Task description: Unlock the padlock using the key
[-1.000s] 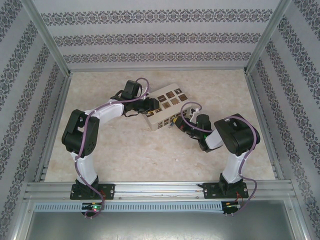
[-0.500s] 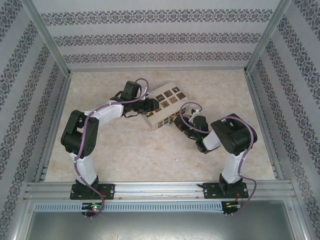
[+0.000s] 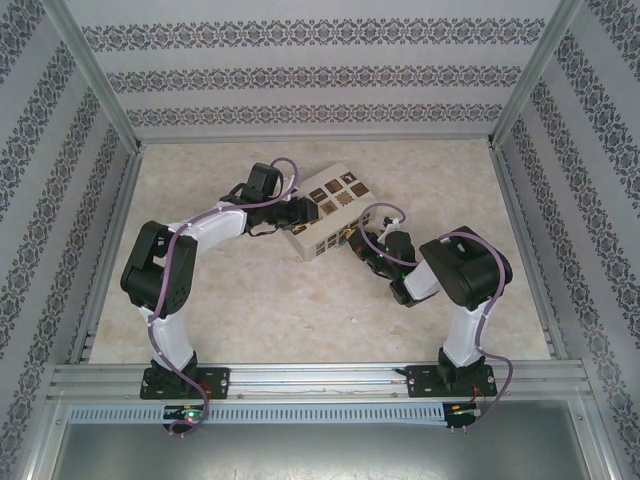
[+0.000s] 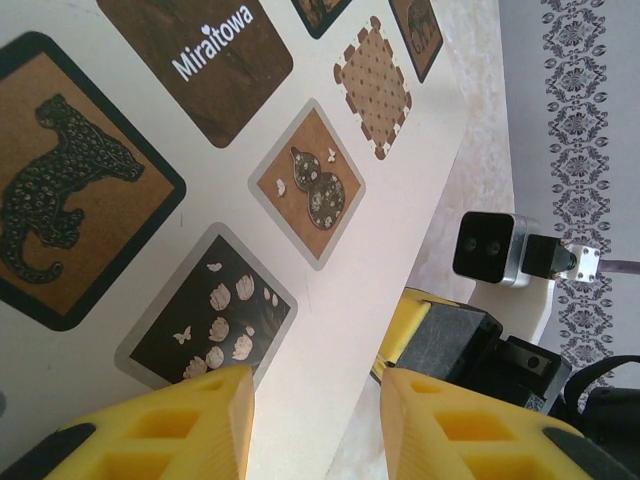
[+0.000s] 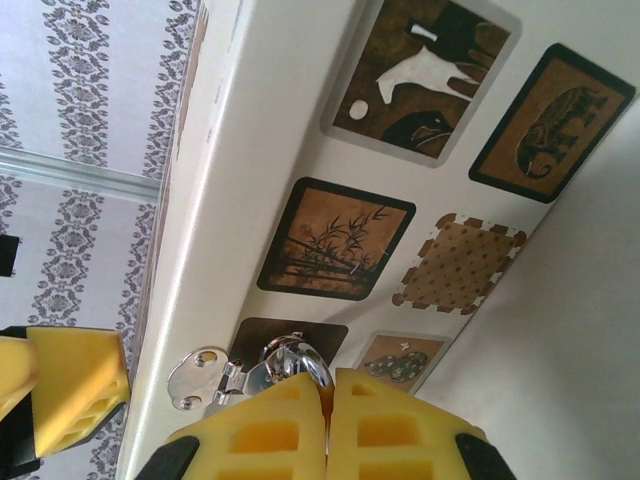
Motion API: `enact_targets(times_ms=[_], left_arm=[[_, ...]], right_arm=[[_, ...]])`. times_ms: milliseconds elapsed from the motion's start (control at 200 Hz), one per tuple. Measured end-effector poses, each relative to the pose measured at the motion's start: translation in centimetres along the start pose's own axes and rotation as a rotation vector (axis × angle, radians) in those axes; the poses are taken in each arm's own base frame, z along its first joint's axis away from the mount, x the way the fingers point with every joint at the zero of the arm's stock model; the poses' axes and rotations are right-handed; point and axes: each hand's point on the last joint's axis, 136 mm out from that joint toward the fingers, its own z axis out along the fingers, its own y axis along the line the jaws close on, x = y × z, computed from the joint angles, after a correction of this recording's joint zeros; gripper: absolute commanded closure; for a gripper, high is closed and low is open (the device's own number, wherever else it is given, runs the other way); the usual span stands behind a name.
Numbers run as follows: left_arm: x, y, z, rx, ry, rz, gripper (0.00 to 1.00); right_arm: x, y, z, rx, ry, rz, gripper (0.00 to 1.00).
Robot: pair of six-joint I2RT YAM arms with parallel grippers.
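The cream box [image 3: 330, 205] with dark square tiles lies mid-table. My left gripper [image 3: 300, 212] is at its left end. In the left wrist view its yellow fingers [image 4: 315, 385] straddle the box's edge [image 4: 330, 300], part open. My right gripper [image 3: 352, 240] is at the box's front side. In the right wrist view its pads [image 5: 328, 385] are pressed together right under a silvery shackle [image 5: 295, 358] that hangs in the metal hasp [image 5: 200, 380]. The padlock's blue body is hidden behind the pads. The key is hidden.
Aluminium rails [image 3: 300, 378] run along the near edge, and patterned walls [image 3: 320, 75] close in the other sides. A yellow finger [image 5: 70, 385] of the left gripper shows past the box's corner. The right wrist's camera [image 4: 490, 248] is close to the box's edge.
The right arm has edged left and a little forward, bringing its gripper tighter against the box's front. The left arm and the box have barely moved.
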Motion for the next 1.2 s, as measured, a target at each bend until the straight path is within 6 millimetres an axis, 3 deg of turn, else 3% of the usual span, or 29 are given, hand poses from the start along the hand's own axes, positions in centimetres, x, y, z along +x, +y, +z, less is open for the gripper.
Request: enact_targets(times_ms=[700,979,1199], left_arm=[[0.0,-0.3,-0.1,0.004,-0.001,0.004,0.56],[0.2,-0.4,-0.5,0.001,0.003,0.002,0.54],[0.4,0.4,-2.1,-0.057,-0.009,0.007,0.51]], right_arm=[[-2.0,-0.6,-0.1,0.036,-0.056,-0.003,1.00],[-3.9,1.4,-1.5,0.021,-0.098,-0.057,1.00],[-4.8,3.3,-3.2,0.022,-0.109,-0.120,1.00]])
